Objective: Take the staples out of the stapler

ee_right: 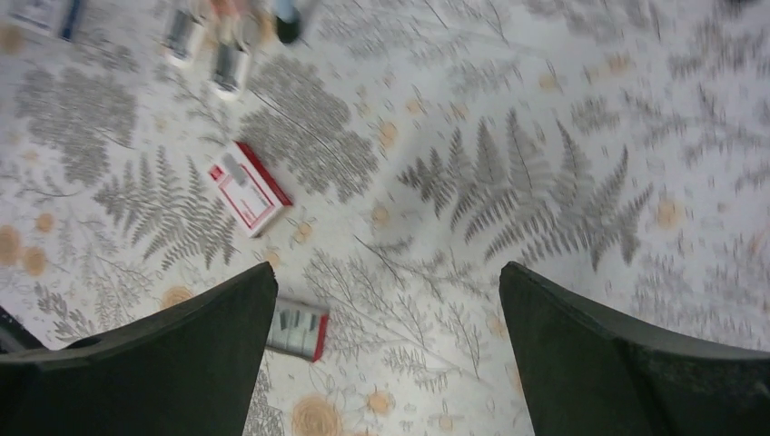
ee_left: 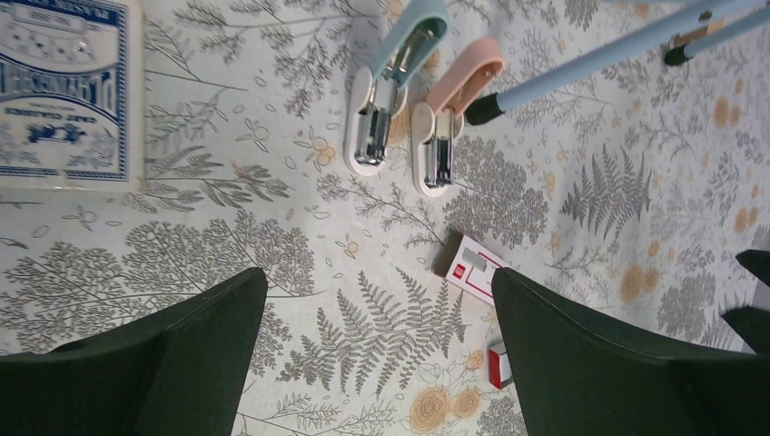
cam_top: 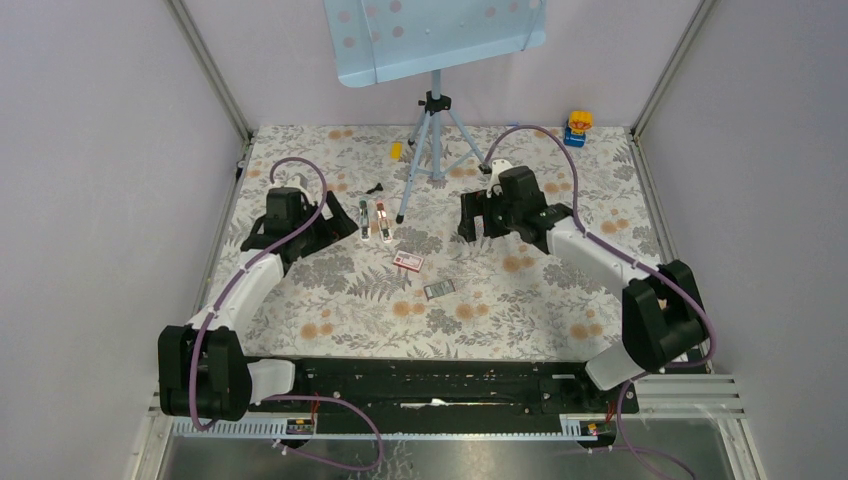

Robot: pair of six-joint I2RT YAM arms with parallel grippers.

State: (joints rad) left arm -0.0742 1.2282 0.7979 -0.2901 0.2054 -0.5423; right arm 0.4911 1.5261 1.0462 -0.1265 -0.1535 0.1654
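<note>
One flowered table [cam_top: 300,300] carries everything. A tripod stand [cam_top: 432,140] with a pale blue board stands by the far edge, and one of its legs comes down just beside the staplers. The left gripper [cam_top: 340,218] [ee_left: 377,309] hovers left of centre with its fingers spread wide and nothing between them. The right gripper [cam_top: 478,220] [ee_right: 386,309] hangs right of centre, equally wide and empty.

The blue stapler [cam_top: 366,220] [ee_left: 390,86] and pink stapler [cam_top: 381,222] [ee_left: 447,113] lie side by side just right of the left gripper, tops swung up off their metal channels; whether staples sit inside I cannot tell. A red-and-white staple box [cam_top: 408,262] [ee_right: 248,187] lies nearer the near edge, a smaller box [cam_top: 440,291] [ee_right: 298,329] nearer still. A small toy [cam_top: 577,128] sits at the far right corner.
</note>
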